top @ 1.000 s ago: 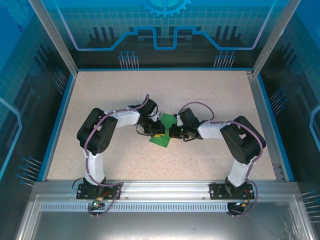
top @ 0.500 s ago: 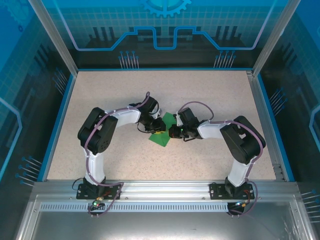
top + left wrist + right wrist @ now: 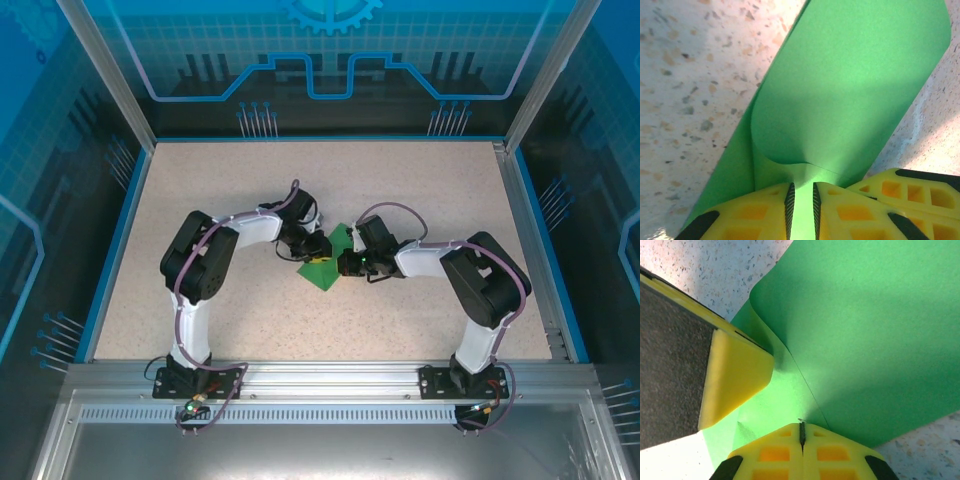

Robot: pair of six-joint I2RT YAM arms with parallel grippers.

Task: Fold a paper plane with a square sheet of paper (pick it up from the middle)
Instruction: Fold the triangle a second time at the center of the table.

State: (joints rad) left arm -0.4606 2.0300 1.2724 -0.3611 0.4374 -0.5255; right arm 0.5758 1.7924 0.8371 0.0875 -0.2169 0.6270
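The square sheet of paper [image 3: 323, 274] is green and lies partly folded mid-table between both grippers. In the left wrist view a flap of the paper [image 3: 850, 90] curls up and funnels into the narrow gap between my left gripper's [image 3: 802, 192] yellow fingers, which are part open. My left gripper [image 3: 318, 255] sits over the sheet's left part. My right gripper [image 3: 343, 264] comes in from the right. It is shut, and its joined tips [image 3: 802, 432] rest on the paper [image 3: 865, 330] beside a crease. One left finger [image 3: 735, 375] shows close by on the sheet.
The speckled tabletop [image 3: 220, 200] stretches out on all sides of the sheet. Blue rails [image 3: 120, 230] and glass walls bound it left, right and back. A metal rail [image 3: 320, 375] with both arm bases runs along the near edge.
My left gripper has shifted a little toward the back, taking its part of the paper along. The right gripper has stayed in place, shut.
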